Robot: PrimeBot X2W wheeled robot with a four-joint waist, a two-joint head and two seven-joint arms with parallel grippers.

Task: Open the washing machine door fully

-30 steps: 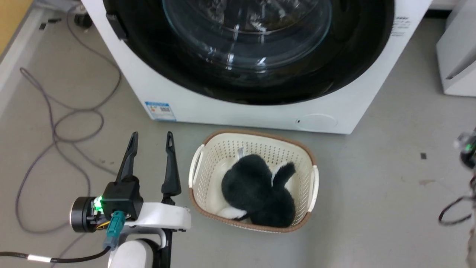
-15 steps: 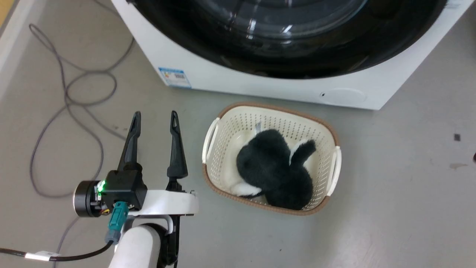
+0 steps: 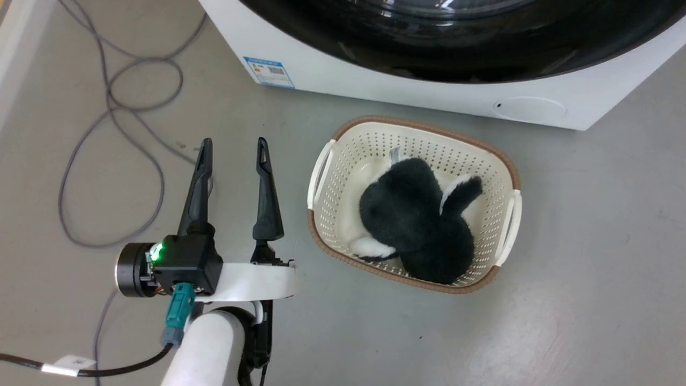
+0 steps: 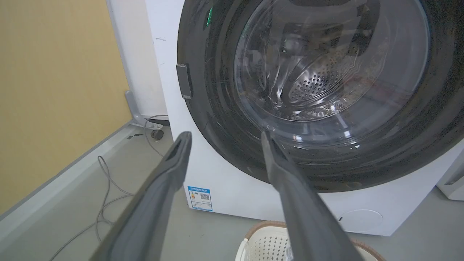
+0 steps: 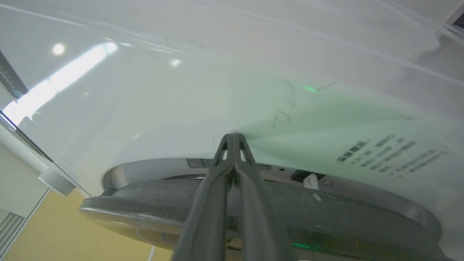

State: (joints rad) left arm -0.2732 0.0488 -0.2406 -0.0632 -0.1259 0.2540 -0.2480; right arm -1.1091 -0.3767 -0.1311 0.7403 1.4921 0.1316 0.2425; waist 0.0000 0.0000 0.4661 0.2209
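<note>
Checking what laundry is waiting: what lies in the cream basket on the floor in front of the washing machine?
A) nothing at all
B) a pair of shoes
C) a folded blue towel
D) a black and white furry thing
D: the head view shows the basket holding a black and white furry thing that covers much of its bottom.

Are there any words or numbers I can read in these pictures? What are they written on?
Nothing here can be read for sure.
The blue label low on the washer: tiny print and a square code, too small.
The grey print on the washer's white front: blurred.
The small sticker on the pale rim: blurred.
</note>
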